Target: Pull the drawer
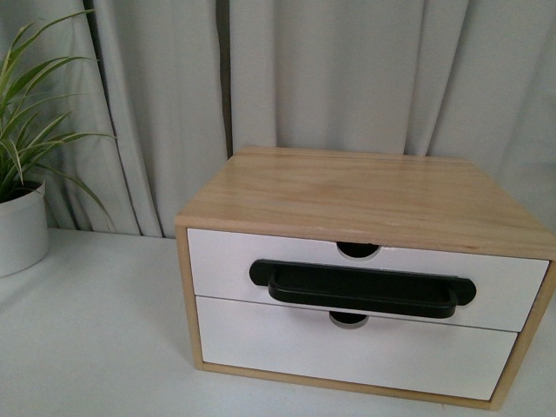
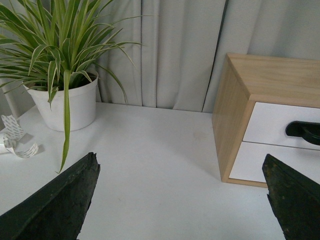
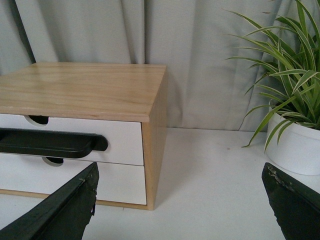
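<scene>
Drawer (image 1: 221, 261) flush shut | left end effector (image 2: 180, 161) released, apart | right end effector (image 3: 181, 170) released, apart

Pale grey curtain (image 1: 347, 69) in soft vertical folds across the whole back, narrow dark gap (image 1: 224, 78) between two panels, plain white tabletop (image 1: 95, 347), striped-leaf plant in white pot (image 1: 22, 226) at left, second potted plant (image 3: 295, 147) at right, curled white tape strip (image 2: 17, 142) near the left pot, even diffuse light, faint shadows.
</scene>
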Tool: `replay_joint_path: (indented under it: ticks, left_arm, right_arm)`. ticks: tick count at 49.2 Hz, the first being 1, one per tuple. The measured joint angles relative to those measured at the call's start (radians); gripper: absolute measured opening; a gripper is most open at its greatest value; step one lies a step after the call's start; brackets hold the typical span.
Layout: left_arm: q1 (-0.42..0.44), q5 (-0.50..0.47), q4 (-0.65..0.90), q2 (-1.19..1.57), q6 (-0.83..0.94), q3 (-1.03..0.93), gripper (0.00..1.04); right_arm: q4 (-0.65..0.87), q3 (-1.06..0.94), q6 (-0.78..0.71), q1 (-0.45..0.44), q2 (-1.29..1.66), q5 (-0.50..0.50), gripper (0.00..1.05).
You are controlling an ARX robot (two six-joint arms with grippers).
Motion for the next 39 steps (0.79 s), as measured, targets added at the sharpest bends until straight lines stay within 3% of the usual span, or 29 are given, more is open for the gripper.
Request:
replay_joint_path:
  ticks: [37, 39]
  left_arm:
    - [0.0, 0.0, 0.0, 0.0, 0.0, 0.0, 0.99]
    - [-0.019, -0.054, 0.0, 0.004, -0.014, 0.0, 0.99]
  right_arm:
    - [0.0, 0.0, 0.0, 0.0, 0.0, 0.0, 0.96]
    - [-0.01, 0.001, 0.005, -0.006, 0.003, -0.022, 0.96]
